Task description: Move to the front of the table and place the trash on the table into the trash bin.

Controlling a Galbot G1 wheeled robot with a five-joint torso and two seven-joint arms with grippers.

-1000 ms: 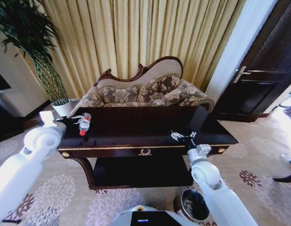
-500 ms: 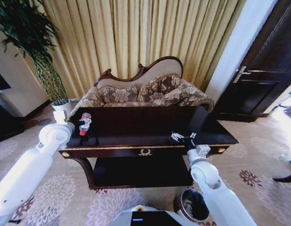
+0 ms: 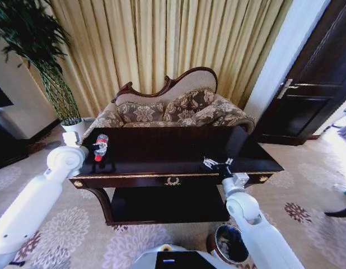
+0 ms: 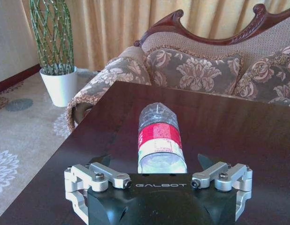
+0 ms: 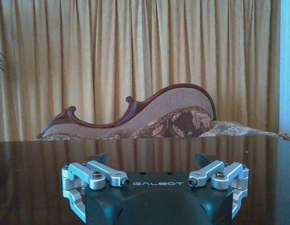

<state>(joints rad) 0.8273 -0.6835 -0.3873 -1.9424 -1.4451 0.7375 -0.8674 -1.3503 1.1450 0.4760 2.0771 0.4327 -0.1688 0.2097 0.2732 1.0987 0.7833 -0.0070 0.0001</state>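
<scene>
The clear plastic bottle (image 3: 100, 145) with a red label lies on the left end of the dark glossy table (image 3: 167, 147), its red cap toward me. My left gripper (image 3: 102, 163) is low over the table at the cap end and stands open. In the left wrist view the bottle (image 4: 160, 140) lies between the spread fingers (image 4: 103, 160) without being clamped, and the left gripper (image 4: 154, 161) points toward the sofa. At the table's front edge on the right, my right gripper (image 3: 216, 163) is open; between the right gripper's (image 5: 152, 159) fingers is nothing. The trash bin (image 3: 232, 244) stands on the carpet below my right arm.
A patterned sofa (image 3: 173, 109) runs along the table's far side. A white plant pot (image 3: 75, 128) stands off the table's left end and a dark door (image 3: 313, 89) is at the right. The table has a lower shelf (image 3: 167, 204). Patterned carpet surrounds it.
My left arm has swung in toward the table and set its gripper at the bottle's cap end; over the last half second it hardly moved. The right arm has stayed put.
</scene>
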